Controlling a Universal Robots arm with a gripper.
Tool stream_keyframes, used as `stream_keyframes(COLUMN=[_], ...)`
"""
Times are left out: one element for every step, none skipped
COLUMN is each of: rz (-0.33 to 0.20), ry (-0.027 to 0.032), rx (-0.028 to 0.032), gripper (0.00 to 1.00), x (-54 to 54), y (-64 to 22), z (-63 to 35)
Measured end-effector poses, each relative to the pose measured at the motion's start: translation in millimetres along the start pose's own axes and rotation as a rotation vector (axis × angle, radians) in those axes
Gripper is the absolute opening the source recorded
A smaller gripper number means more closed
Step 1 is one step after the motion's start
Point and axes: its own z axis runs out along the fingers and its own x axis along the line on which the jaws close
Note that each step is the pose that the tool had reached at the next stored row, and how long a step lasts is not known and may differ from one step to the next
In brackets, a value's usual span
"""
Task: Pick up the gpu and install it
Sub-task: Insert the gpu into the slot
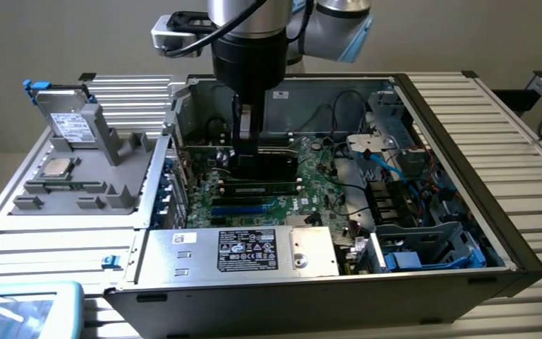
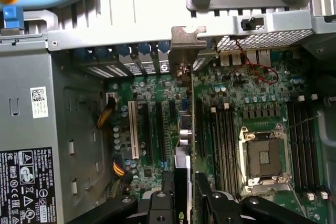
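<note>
Gripper (image 1: 250, 152) clenched on graphics card (image 1: 276, 166), held upright, edge-down over motherboard (image 1: 323, 180) inside open computer case (image 1: 459, 212), centre of exterior view. Card's metal bracket (image 2: 187, 43) lines up with rear slot row; seating unclear. Power supply (image 1: 243, 251) at card's 6 o'clock, grey rack (image 1: 111, 152) at 9 o'clock.

An open case (image 1: 346, 311) is set on a slatted table (image 1: 507, 127). The arm (image 1: 248, 42) is extended down into the far half of the case. The gpu (image 1: 269, 168) is clamped upright in the gripper (image 1: 250, 150), over the motherboard (image 1: 295, 194); contact with a slot cannot be determined. A silver power supply (image 1: 186, 254) is mounted at the near wall. At the exterior view's left, a grey fixture (image 1: 111, 152) carrying a drive (image 1: 68, 127) is placed beside the case. Blue cables (image 1: 391, 166) are routed at the exterior view's right.
</note>
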Motion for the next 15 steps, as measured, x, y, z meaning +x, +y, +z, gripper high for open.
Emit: stream_keyframes(rz=[0.0, 0.0, 0.0, 0.0, 0.0, -0.001, -0.004, -0.007, -0.011, -0.018, -0.024, -0.033, -0.043, -0.051, -0.057], ry=[0.0, 0.0, -0.0001, -0.0001, -0.0002, -0.0001, 0.0001, 0.0002, 0.0003, 0.0005, 0.0007, 0.001, 0.0013, 0.0017, 0.002], rx=[0.0, 0.0, 0.0, 0.0, 0.0, 0.0, -0.0001, -0.0002, -0.0002, -0.0004, -0.0005, -0.0007, -0.0009, -0.0011, -0.0013], gripper=[0.28, 0.28, 0.28, 0.28, 0.28, 0.28, 0.28, 0.28, 0.28, 0.28, 0.28, 0.28, 0.28, 0.28, 0.28], x=[0.6, 1.0, 1.2, 1.3, 1.4, 1.5, 1.6, 1.7, 1.7, 1.7, 1.8, 1.8, 1.8, 1.2, 0.2], y=[0.1, 0.4, 0.9, 1.4, 2.0, 2.5, 2.8, 3.0, 2.9, 2.8, 2.8, 2.8, 2.7, 2.8, 2.9], z=[1.9, 3.8, 5.6, 7.4, 9.4, 11.2, 12.9, 14.7, 16.6, 18.4, 20.2, 22.0, 23.8, 25.6, 27.4])
